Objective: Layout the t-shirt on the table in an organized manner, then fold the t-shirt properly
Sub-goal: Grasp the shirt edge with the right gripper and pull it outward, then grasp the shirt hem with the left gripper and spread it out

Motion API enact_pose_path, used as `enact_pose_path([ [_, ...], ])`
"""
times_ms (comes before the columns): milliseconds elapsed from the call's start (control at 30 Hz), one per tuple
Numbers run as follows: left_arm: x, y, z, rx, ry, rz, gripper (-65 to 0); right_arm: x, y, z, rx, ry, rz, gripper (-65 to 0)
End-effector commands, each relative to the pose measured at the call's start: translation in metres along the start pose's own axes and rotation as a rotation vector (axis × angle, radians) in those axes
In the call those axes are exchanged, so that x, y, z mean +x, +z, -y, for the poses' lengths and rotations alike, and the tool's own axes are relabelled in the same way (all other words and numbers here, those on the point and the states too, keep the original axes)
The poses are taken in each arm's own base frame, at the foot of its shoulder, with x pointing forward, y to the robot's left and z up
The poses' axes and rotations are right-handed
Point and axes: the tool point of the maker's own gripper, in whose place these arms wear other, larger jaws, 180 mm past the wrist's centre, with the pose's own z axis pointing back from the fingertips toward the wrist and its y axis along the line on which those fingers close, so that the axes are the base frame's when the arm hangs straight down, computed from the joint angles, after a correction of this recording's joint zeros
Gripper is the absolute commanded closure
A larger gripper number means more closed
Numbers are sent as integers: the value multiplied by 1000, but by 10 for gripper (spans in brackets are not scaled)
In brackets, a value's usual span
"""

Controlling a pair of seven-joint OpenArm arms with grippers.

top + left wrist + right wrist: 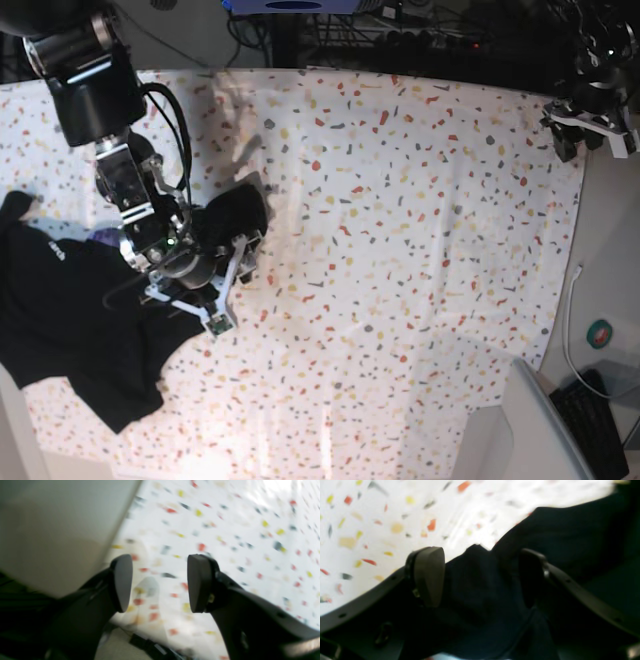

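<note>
Right gripper (480,577) is standing with its jaws spread wide, black cloth lying between the pads but not pinched; we are reading that as an empty gripper sitting over a raised bunch of the t-shirt (80,320), perhaps lining up for a fresh hold; from the base view we are seeing that bunch humped up beside the arm, near the middle-left of the table (420,220); most of the shirt is lying crumpled at the table's left side, one dark edge reaching toward the near-left corner; no clear long axis is showing, and we cannot tell which way collar or hem is pointing, though a hint of purple is peeking out near the arm; spreading is clearly not yet done, folding not yet begun; left gripper (160,582) is hanging far off at the opposite end, over the table's edge, jaws parted and holding nothing; we are judging it parked out of the way, well apart from the shirt.
</note>
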Motion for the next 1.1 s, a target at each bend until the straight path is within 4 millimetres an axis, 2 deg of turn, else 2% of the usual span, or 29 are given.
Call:
enact_pose_path([
  [0,13,3,-9,18,-2,40,-332,18,-1,21,-51,19,29,-425],
  [100,16,6,-19,44,5,50,-332,11,-9,27,-71,53,-18,-425],
  [233,17,7,-21,48,6,52,-332,7,-10,27,-78,67,-29,-404],
  [300,17,6,-20,47,6,52,-332,3,-10,25,-71,63,-34,-291],
  [400,16,6,-19,43,4,50,-332,-4,-10,21,-62,60,-44,-23],
  [433,16,5,-18,41,4,51,-332,-5,-9,20,-61,57,-45,0],
  [500,17,5,-17,39,6,51,-332,-10,-5,11,-51,54,-34,0],
  [567,18,4,-17,39,5,53,-332,-5,4,3,-44,56,3,0],
  [667,19,4,-17,38,4,55,-332,8,28,-10,-41,62,91,0],
  [767,19,4,-17,38,4,55,-332,4,60,-2,-81,-13,156,0],
  [933,20,3,-17,38,5,58,-332,-21,115,6,-144,-95,185,0],
  [1000,21,2,-15,35,6,62,-332,-38,134,9,-169,-124,175,0],
  [1067,27,-1,-11,29,15,77,-332,-61,146,1,-168,-143,138,0],
])
